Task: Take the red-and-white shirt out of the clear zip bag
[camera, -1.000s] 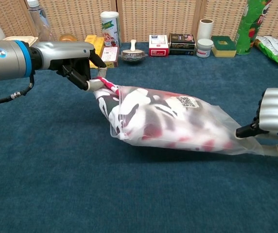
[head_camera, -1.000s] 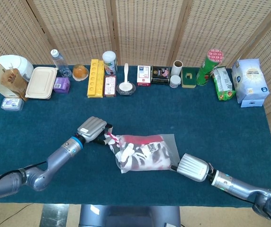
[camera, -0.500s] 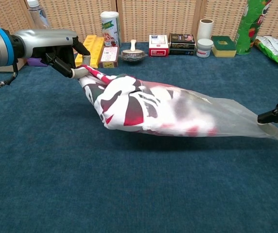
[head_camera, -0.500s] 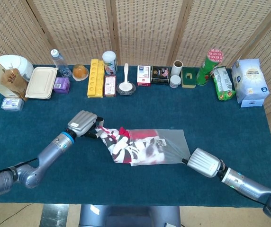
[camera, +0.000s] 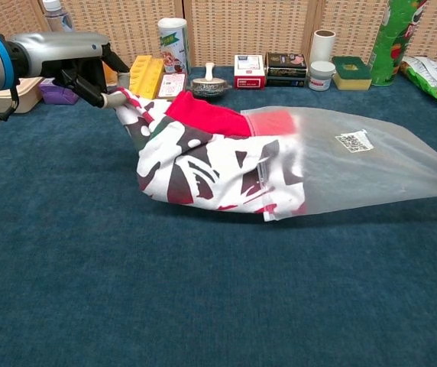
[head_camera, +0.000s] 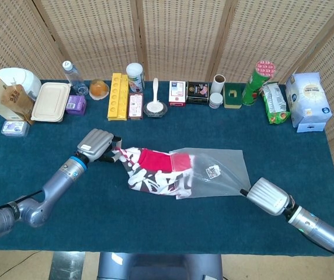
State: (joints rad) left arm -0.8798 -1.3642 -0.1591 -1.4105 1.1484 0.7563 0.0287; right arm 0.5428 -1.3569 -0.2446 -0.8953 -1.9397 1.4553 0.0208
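Observation:
The red-and-white shirt point(head_camera: 152, 169) point(camera: 203, 157) lies stretched across the middle of the blue table, most of it outside the clear zip bag point(head_camera: 219, 172) point(camera: 364, 160). Only its right end still sits inside the bag's mouth. My left hand point(head_camera: 97, 146) point(camera: 81, 65) pinches the shirt's left tip well above the table. At the lower right, my right hand point(head_camera: 267, 196) holds the bag's far corner; in the chest view only a sliver of it shows at the right edge. The bag is nearly flat and see-through, with a small printed label point(head_camera: 212, 171).
A row of items lines the table's far edge: a water bottle point(head_camera: 72, 76), a lidded food box point(head_camera: 51, 101), a yellow tray point(head_camera: 118, 95), a scrubbing brush, small boxes point(head_camera: 187, 92), a green can point(head_camera: 257, 80), a white package point(head_camera: 308, 100).
My left hand drew the shirt leftward while my right hand pulled the bag rightward. The shirt has slid mostly out of the bag, which has flattened.

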